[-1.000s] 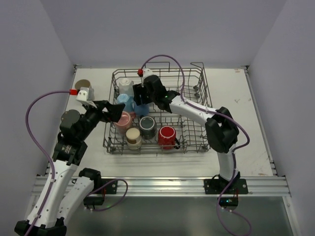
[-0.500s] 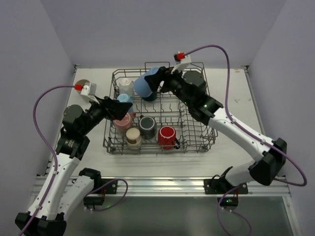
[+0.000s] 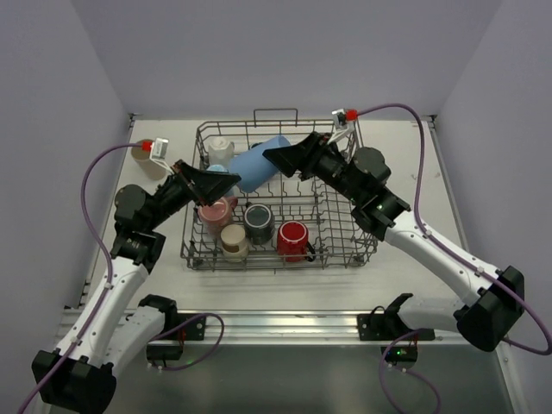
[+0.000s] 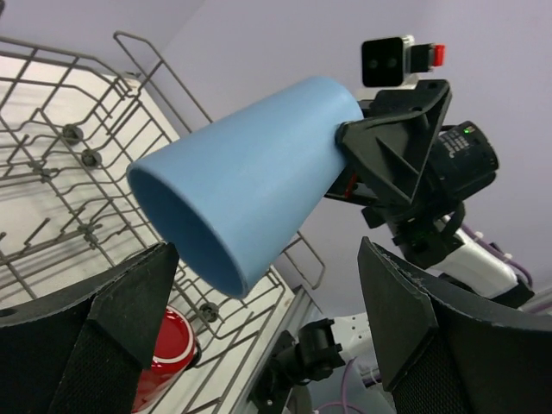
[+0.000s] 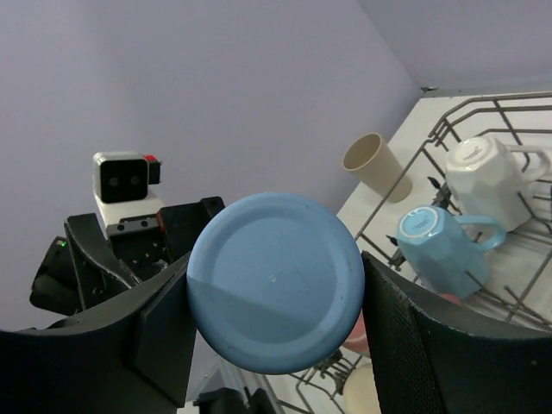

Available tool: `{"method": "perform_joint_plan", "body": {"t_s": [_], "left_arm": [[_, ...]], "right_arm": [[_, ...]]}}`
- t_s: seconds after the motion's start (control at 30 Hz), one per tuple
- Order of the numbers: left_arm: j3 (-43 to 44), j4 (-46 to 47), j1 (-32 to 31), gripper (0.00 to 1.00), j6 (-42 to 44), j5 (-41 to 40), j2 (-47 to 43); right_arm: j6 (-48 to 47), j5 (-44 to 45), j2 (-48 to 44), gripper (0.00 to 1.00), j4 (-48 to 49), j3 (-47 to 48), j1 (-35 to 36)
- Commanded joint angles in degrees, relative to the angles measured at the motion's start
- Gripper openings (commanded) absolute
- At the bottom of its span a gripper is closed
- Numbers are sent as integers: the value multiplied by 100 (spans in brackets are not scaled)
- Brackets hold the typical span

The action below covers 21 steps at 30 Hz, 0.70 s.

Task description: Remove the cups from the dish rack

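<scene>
one blue cup (image 3: 254, 166) — in right gripper (image 3: 280, 155)

My right fingers (image 3: 289, 156) grip the blue cup (image 3: 257, 164) by its base, held sideways above the dish rack (image 3: 338, 259). My left fingers (image 3: 211, 182) are just beside its mouth. The red mug (image 3: 293, 238), dark grey cup (image 3: 258, 221) and cream cup (image 3: 233, 238) sit in the rack.

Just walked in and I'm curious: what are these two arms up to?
The right gripper holds a blue cup on its side above the dish rack, open end toward the left gripper, which is open. It looks like a handover. A red cup and others sit in the rack.
</scene>
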Motion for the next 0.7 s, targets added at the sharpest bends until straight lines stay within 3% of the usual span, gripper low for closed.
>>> {"method": "perform_joint_plan", "body": {"t_s": [0.0, 0.2, 0.37, 0.4, 0.43, 0.5, 0.53, 0.63, 0.67], "left_arm": [[-28, 719, -26, 93, -525, 345, -1], [-72, 991, -26, 77, -604, 354, 78], [-230, 1640, -26, 51, -815, 354, 219], [-248, 1685, -26, 44, -841, 293, 228], [-248, 1703, -26, 26, -833, 249, 210], [-239, 1642, -26, 5, -702, 39, 158], [-213, 1563, -26, 0, -622, -40, 97], [-20, 1124, -26, 0, -253, -392, 8], [155, 914, -26, 0, -139, -471, 17]], "right_arm": [[620, -550, -8, 36, 930, -62, 13], [1015, -832, 440, 37, 1308, -124, 13], [1279, -885, 651, 37, 1720, -316, 5], [1297, -876, 686, 37, 1765, -361, 5], [1315, -850, 704, 37, 1809, -387, 5], [1358, -823, 722, 38, 1932, -501, 5], [1376, -806, 730, 39, 1958, -528, -4], [1464, -849, 757, 66, 2055, -660, -39], [1464, -867, 748, 84, 2090, -729, -65]]}}
